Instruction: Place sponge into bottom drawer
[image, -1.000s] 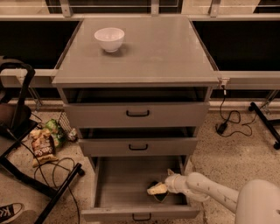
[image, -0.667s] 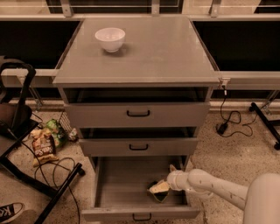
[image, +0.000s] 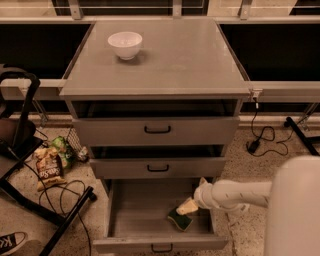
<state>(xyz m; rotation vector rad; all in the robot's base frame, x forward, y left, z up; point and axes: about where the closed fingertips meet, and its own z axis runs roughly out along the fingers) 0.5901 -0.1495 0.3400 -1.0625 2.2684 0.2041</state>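
The bottom drawer (image: 159, 244) of the grey cabinet is pulled open. The sponge (image: 180, 220), dark green on pale yellow foam, is inside it at the right front, on the drawer floor. My gripper (image: 189, 206) reaches in from the right on a white arm (image: 235, 194) and is open above the sponge, clear of it. It does not hold the sponge.
A white bowl (image: 125, 45) stands on the cabinet top (image: 180, 60). The two upper drawers (image: 157, 131) are slightly ajar. Snack bags (image: 48, 167) and a black frame (image: 22, 145) lie on the floor at left, with cables (image: 260, 139) at right.
The gripper has moved up from the sponge in the bottom drawer. The sponge lies where it was, with its green side showing.
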